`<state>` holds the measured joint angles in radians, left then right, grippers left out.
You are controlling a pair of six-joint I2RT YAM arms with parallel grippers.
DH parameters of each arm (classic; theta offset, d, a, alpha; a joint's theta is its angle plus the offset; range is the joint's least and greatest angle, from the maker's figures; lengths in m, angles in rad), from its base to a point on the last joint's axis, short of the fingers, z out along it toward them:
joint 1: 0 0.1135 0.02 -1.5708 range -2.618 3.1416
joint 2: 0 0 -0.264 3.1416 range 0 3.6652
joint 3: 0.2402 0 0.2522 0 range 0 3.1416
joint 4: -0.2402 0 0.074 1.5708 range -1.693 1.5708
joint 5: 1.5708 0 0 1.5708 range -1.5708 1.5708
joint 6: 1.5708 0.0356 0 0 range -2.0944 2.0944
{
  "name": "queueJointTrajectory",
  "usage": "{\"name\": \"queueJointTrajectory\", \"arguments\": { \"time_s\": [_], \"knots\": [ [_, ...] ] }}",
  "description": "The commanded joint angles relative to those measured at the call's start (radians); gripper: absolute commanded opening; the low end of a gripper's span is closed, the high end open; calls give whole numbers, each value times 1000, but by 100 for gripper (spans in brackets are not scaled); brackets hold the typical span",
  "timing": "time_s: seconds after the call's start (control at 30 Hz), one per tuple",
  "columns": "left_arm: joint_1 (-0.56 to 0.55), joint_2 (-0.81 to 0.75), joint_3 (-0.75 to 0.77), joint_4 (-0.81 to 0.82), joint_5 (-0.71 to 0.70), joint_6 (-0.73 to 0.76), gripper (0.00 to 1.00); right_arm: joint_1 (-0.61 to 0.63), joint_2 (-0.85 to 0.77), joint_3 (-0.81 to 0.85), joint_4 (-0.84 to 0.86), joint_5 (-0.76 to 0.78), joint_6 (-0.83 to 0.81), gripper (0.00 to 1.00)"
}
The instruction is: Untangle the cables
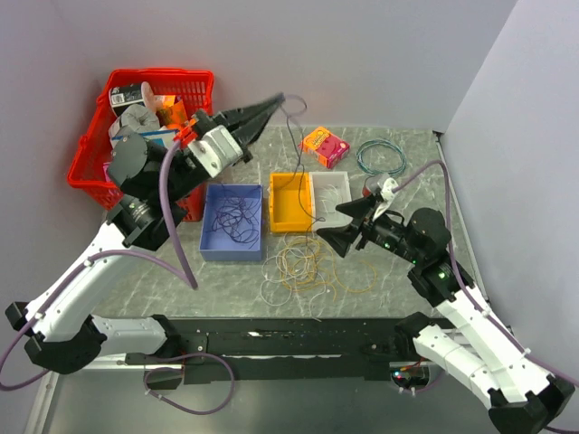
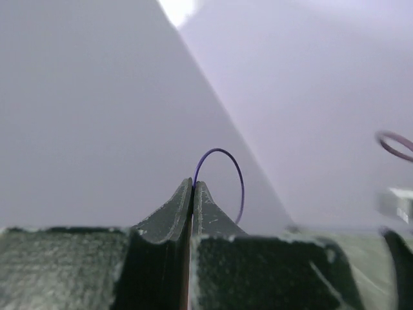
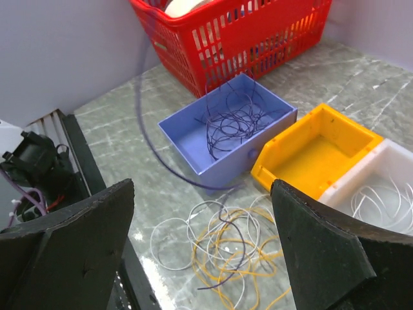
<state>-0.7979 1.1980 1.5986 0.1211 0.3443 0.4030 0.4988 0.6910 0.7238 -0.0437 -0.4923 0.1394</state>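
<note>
Marbled table [image 1: 226,280]: left end effector [image 1: 279,98] raised high, pinching purple cable [image 2: 220,150].

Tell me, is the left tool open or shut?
Shut. The left tool has its tips pressed together, pinching a thin purple wire that loops above them.

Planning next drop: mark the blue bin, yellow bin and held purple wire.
blue bin [image 1: 231,251]: top external view, near wall.
yellow bin [image 1: 288,224]: top external view, near wall.
purple wire [image 2: 219,150]: left wrist view, loop top.
</note>
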Motion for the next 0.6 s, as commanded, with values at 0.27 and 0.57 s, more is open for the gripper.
{"name": "queueJointTrajectory", "arguments": {
  "time_s": [0.27, 0.57],
  "knots": [
    [49, 167, 389, 384, -533, 592, 1, 9, 70, 19, 31, 35, 25, 93],
    [221, 167, 442, 267, -489, 507, 1, 7, 65, 16, -8, 54, 19, 93]
  ]
}}
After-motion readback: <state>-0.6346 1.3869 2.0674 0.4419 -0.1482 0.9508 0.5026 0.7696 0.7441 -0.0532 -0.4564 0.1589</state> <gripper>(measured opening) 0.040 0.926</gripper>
